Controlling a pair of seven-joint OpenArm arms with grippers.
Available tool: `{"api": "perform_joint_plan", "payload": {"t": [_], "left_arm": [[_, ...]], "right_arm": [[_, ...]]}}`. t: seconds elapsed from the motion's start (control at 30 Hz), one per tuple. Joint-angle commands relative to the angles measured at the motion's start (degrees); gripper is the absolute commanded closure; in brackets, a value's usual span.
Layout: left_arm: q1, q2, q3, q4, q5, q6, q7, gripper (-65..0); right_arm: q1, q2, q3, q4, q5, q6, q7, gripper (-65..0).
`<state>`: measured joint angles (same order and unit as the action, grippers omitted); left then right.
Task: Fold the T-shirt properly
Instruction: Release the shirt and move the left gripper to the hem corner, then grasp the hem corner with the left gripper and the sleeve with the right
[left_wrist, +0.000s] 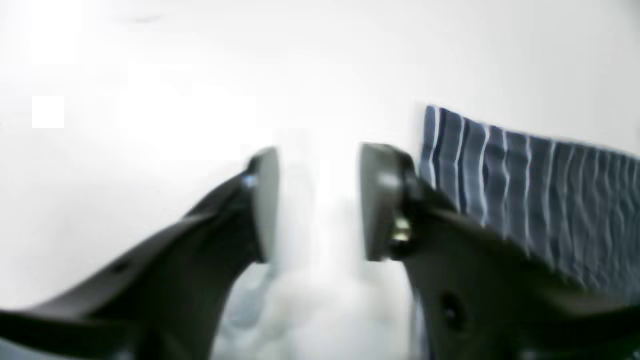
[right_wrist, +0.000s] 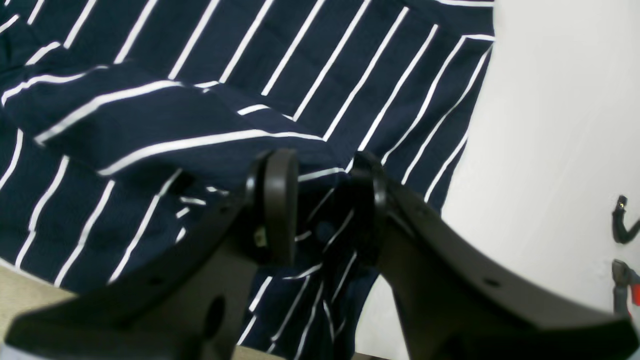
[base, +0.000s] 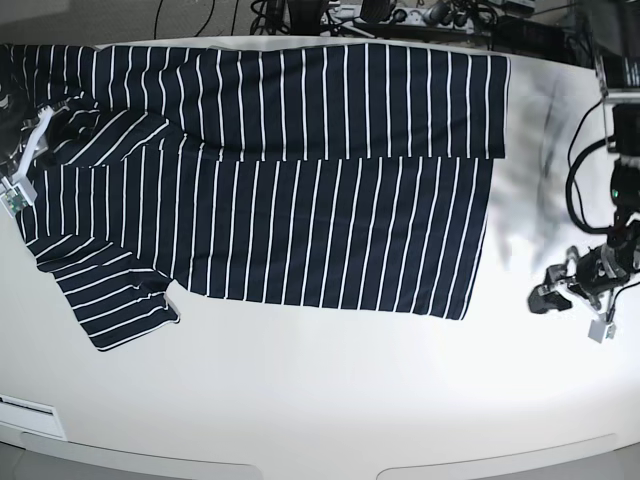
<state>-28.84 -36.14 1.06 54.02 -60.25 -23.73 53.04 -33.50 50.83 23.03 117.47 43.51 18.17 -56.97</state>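
1. Table (base: 330, 400): only a strip along the near edge is bare white surface, open for a gripper to pass.
2. T-shirt (base: 300, 180) covers more than the far half from the left edge almost to the right; one sleeve (base: 115, 310) juts toward the near side at left.
3. Bare strip right of the shirt's edge; the left gripper (base: 560, 290) sits there, well apart from the cloth.
4. Cables (base: 380, 15) crowd the far edge behind the shirt.
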Motion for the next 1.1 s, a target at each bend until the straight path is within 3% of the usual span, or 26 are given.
{"api": "perform_joint_plan", "payload": {"t": [0.0, 0.07, 0.27, 0.47, 0.63, 0.7, 0.8, 0.9, 1.07], "left_arm": [[-3.3, 0.2, -0.3, -1.9, -2.6, -1.4, 1.4, -29.5], [-6.3, 2.3, -0.3, -6.9, -5.0, -2.7, 4.0, -29.5], [-10.1, 7.5, 0.3, -14.7, -5.2, -4.4, 4.1, -29.5], [-10.1, 12.0, 8.7, -15.6, -4.8, -5.0, 6.5, -29.5], [-10.1, 13.2, 12.7, -15.6, -5.2, -5.0, 6.5, -29.4], [-10.1, 13.0, 12.6, -15.6, -5.2, -4.0, 6.4, -24.0], [-10.3, 12.9, 12.6, -15.6, -4.4, -3.7, 5.9, 0.0], [-10.1, 13.0, 12.6, -15.6, -2.6, -3.7, 6.0, 0.0], [-10.1, 13.2, 12.6, -15.6, -2.9, -3.7, 7.1, 0.0]], "right_arm": [[0.2, 1.3, 0.8, 0.7, -0.3, -0.3, 0.9, -21.5], [0.2, 1.3, 0.8, 0.7, -0.3, -0.3, 0.9, -21.5], [0.2, 1.3, 0.8, 0.7, -0.2, -0.2, 0.9, -21.5], [0.2, 1.3, 0.8, 0.7, -0.3, -0.2, 1.9, -21.5], [0.2, 1.3, 0.8, 0.7, -0.3, -0.2, 1.9, -21.5], [0.3, 1.3, 0.8, 0.7, -0.3, -0.2, 2.4, -21.5], [2.5, 1.2, 0.8, 0.7, -0.3, -0.4, 4.7, -21.5], [7.7, 0.3, 0.8, 0.6, -1.4, -3.5, 7.7, -21.5], [20.0, -4.1, 0.4, -6.2, -2.7, -4.3, 10.9, -30.5]]}}
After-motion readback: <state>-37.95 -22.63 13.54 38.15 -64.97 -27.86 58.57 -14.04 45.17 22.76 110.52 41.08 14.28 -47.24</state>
